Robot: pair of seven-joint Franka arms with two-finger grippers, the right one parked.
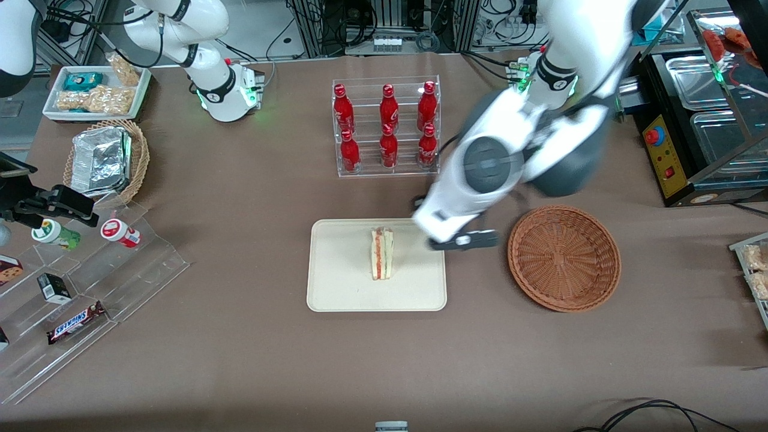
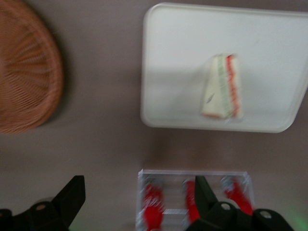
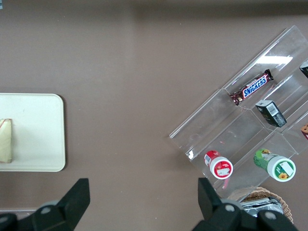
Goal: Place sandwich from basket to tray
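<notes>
The sandwich, a white wedge with red-orange and green layers, lies on the cream tray near its middle. It also shows in the left wrist view on the tray. The reddish-brown wicker basket stands beside the tray toward the working arm's end and holds nothing; the left wrist view shows its rim. My left gripper hangs raised above the table between tray and basket. In the left wrist view the gripper is open and empty, with its black fingers wide apart.
A clear rack of red bottles stands farther from the front camera than the tray. A tan basket with a foil container, a white snack tray and an acrylic snack stand lie toward the parked arm's end. A black oven sits at the working arm's end.
</notes>
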